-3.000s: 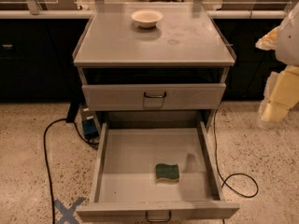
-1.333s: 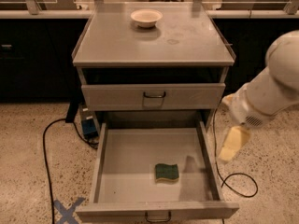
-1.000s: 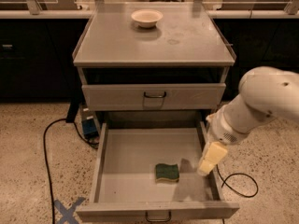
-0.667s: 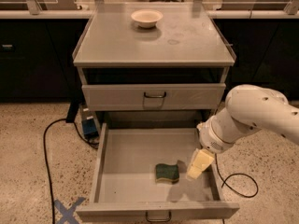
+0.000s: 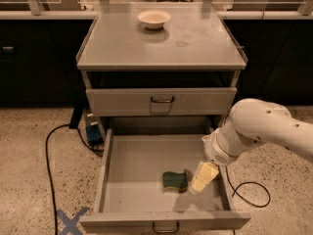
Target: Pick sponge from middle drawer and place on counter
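The sponge (image 5: 175, 181), dark green on top, lies flat on the floor of the open middle drawer (image 5: 105, 176), near its front and right of centre. My gripper (image 5: 203, 177), cream-coloured at the end of the white arm, hangs inside the drawer just to the right of the sponge, close beside it. I cannot tell whether it touches the sponge. The gray counter (image 5: 161, 45) is the cabinet's flat top, above and behind the drawer.
A cream bowl (image 5: 154, 18) stands at the back of the counter. The upper drawer front (image 5: 161, 101) is closed. Black cables lie on the floor left (image 5: 48, 153) and right (image 5: 250, 192). A blue tape cross (image 5: 71, 220) marks the floor. Dark cabinets run behind.
The arm has swung from the cabinet's right side down and left into the open drawer, bringing the gripper beside the sponge. The sponge has not moved.
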`<state>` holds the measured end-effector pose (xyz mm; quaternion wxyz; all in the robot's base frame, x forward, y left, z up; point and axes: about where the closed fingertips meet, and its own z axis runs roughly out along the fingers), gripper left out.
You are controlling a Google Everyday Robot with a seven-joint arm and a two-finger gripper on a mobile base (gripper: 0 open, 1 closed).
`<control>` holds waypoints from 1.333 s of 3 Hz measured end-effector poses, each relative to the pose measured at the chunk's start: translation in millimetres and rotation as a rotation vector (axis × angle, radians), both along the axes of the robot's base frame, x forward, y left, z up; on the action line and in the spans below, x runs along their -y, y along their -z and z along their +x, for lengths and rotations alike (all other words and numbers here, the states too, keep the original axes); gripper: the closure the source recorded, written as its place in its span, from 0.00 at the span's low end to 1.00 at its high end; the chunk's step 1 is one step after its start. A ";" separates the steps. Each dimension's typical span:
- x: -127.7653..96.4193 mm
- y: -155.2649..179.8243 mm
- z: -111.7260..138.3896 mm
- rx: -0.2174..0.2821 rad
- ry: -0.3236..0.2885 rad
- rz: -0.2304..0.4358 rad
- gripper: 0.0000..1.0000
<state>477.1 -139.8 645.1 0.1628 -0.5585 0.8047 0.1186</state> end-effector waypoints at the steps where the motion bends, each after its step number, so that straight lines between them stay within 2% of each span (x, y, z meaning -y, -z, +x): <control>1: -22.7 43.0 -2.8 -0.005 -0.007 -0.017 0.00; 2: -46.7 100.4 -9.5 -0.029 0.019 -0.038 0.00; 3: -69.6 150.3 -12.5 -0.022 0.022 -0.078 0.00; 4: -81.2 185.8 3.6 -0.013 0.048 -0.118 0.00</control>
